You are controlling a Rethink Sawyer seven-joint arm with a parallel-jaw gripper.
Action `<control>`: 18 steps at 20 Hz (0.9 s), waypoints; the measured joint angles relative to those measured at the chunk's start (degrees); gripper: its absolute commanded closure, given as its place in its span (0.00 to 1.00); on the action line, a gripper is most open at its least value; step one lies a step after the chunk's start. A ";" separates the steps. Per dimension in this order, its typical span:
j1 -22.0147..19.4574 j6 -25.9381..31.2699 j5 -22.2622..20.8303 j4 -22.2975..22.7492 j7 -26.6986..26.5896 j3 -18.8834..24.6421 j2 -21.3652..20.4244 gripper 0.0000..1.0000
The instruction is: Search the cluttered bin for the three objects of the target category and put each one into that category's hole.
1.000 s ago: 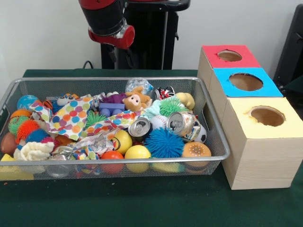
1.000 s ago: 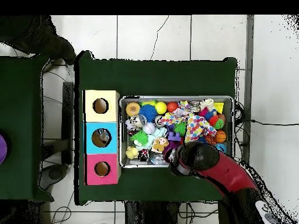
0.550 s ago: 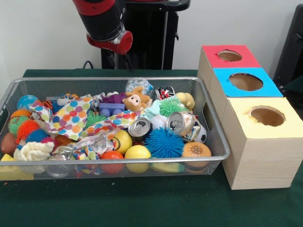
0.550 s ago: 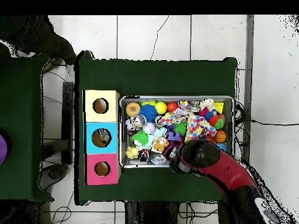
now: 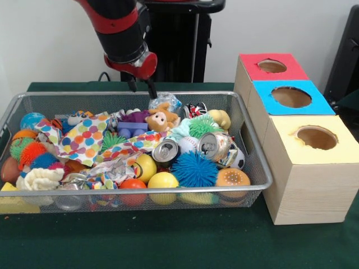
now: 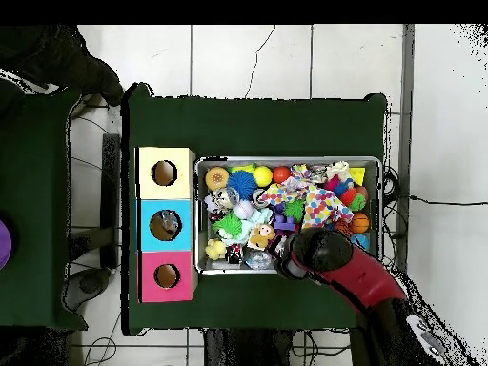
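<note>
A wire mesh bin (image 5: 255, 162) holds a heap of toys: two silver cans (image 5: 166, 151) (image 5: 215, 145), a blue spiky ball (image 5: 194, 168), yellow balls (image 5: 162, 180), a plush monkey (image 5: 162, 118), a purple block (image 5: 132, 129) and a polka-dot cloth (image 5: 84, 138). Beside the bin stand three boxes with round holes: red (image 5: 272, 66), blue (image 5: 290, 97) and yellow (image 5: 317, 137). My gripper (image 5: 142, 91) hangs open above the bin's back rim, just behind the plush monkey, holding nothing. In the overhead view the arm (image 6: 324, 253) covers the gripper and part of the bin (image 6: 286, 162).
The black pedestal (image 5: 168, 45) rises behind the bin. Green cloth (image 5: 168, 241) covers the table. Seen from overhead, the boxes line up as yellow (image 6: 164, 173), blue (image 6: 164, 225) and pink-red (image 6: 166, 276), left of the bin. A second green table (image 6: 33, 210) stands further left.
The arm has come down toward the bin's back rim, and its two fingers now show below the red wrist. Nothing in the bin has moved.
</note>
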 measured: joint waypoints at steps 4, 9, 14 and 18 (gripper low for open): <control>0.96 -1.75 0.01 -0.01 0.00 -0.55 0.84 0.00; 2.52 -2.11 0.01 -0.02 0.00 -1.91 1.61 0.00; 4.80 -2.19 0.00 -0.02 0.00 -4.33 1.59 0.00; 5.60 -3.21 0.01 -0.02 0.00 -5.85 1.01 0.00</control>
